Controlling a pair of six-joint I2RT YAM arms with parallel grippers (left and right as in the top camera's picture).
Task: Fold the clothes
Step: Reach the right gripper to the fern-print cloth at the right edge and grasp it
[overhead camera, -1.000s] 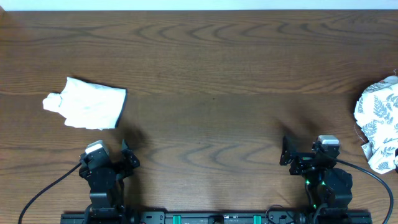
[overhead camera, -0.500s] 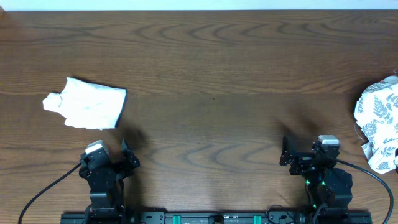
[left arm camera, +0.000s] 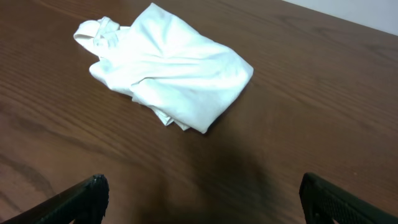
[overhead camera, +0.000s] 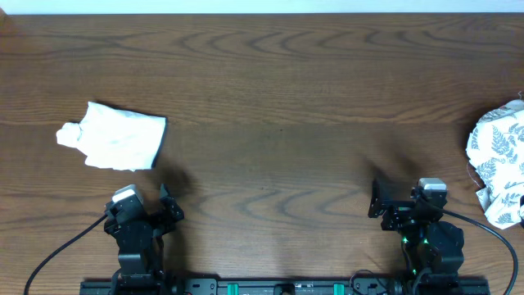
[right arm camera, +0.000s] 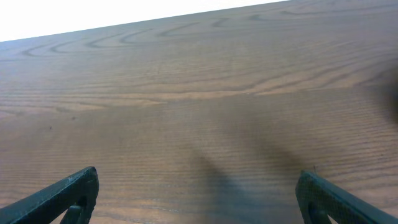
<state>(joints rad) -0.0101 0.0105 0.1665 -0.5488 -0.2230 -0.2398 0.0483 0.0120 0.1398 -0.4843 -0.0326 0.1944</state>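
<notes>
A plain white garment (overhead camera: 115,137) lies folded in a rough bundle on the left of the wooden table; the left wrist view shows the same white garment (left arm camera: 165,68) ahead of the fingers. At the right edge, a crumpled cream garment printed with grey-green fern leaves (overhead camera: 498,162) is partly cut off by the frame. My left gripper (overhead camera: 169,207) rests near the front edge, below the white garment, open and empty (left arm camera: 200,193). My right gripper (overhead camera: 376,199) sits at the front right, open and empty (right arm camera: 198,190), left of the fern garment.
The brown wooden table (overhead camera: 278,98) stretches between the two garments. A pale wall strip runs along the far edge (overhead camera: 262,6). Black cables trail from both grippers at the front edge.
</notes>
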